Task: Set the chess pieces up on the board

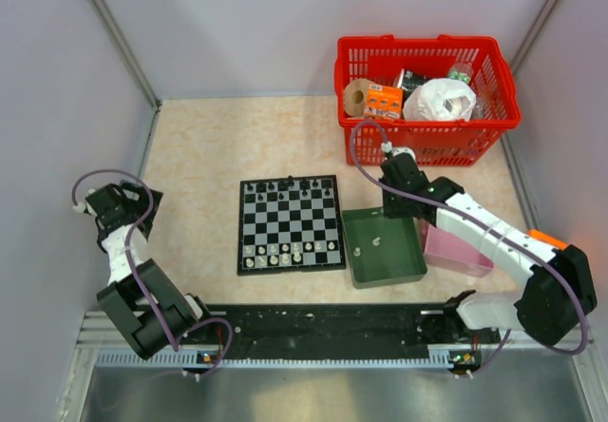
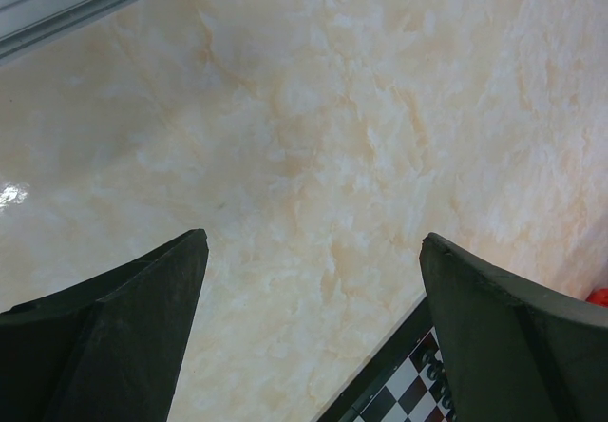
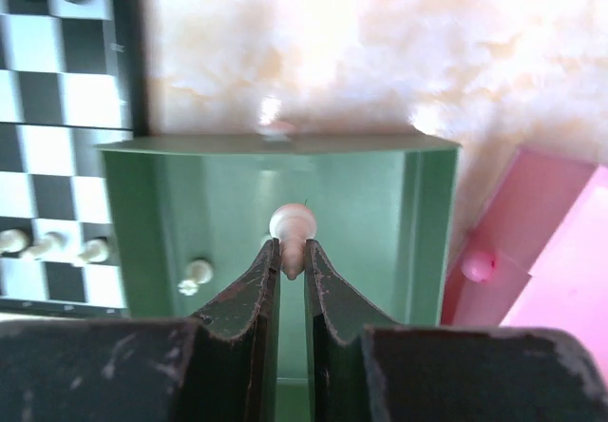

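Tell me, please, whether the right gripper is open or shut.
Shut: the right gripper has its jaws nearly together, pinching a white chess piece between the tips, above the green tray.

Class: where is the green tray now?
Top view: the green tray lies right of centre, between the board on its left and the pink box on its right.

Black-and-white arms (image 1: 475,218), purple cables (image 1: 352,144)
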### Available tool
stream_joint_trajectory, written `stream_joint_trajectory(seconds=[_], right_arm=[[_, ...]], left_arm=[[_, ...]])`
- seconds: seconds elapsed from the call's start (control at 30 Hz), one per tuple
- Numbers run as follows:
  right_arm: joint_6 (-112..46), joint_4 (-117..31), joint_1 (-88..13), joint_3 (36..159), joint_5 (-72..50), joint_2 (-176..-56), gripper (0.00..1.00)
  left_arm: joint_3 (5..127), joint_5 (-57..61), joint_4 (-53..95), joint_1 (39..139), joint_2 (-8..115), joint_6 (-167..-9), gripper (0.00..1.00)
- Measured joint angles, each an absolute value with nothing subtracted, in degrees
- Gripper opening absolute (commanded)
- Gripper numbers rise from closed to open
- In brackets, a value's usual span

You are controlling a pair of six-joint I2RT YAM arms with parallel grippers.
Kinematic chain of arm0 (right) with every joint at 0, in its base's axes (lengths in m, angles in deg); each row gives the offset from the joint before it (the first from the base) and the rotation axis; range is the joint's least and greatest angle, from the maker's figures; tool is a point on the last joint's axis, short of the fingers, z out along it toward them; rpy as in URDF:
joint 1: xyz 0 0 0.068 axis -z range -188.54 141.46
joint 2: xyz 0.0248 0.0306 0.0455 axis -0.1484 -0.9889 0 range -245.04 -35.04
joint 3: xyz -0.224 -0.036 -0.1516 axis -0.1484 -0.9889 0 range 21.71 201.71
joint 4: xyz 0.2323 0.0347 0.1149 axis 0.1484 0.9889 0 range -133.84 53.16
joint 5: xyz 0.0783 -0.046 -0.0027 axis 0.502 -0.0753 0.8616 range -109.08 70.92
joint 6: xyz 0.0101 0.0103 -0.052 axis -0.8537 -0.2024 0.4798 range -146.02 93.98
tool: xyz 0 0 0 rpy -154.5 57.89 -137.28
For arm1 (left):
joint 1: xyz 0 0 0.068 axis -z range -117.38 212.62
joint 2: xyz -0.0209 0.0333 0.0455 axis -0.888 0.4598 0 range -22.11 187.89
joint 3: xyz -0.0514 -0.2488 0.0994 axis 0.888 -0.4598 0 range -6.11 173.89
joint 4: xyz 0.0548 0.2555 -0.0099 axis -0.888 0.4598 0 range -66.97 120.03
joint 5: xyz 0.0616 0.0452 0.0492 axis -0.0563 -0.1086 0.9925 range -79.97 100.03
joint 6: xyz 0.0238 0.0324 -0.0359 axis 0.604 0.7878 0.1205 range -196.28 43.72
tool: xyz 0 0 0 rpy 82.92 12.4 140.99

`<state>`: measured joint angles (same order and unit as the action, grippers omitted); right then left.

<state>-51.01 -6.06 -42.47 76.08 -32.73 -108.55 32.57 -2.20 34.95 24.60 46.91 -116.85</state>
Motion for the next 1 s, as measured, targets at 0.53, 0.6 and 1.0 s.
stream_joint_trajectory(seconds=[0.53,0.6,1.0], right_arm=[[-52.3,-6.5,-64.6,87.9,-29.6,-121.4,0.03],[-52.7,-6.8,-66.6,88.3,-28.9,-122.9,0.03],[-53.2,-9.0,-72.3,90.9,-26.8,-132.3,0.03]], left_arm=[[32.2,-2.6,34.6,24.6,46.9,-117.1,0.99],[32.2,-2.6,34.6,24.6,46.9,-117.1,0.99],[32.2,-2.6,34.6,24.6,46.9,-117.1,0.99]])
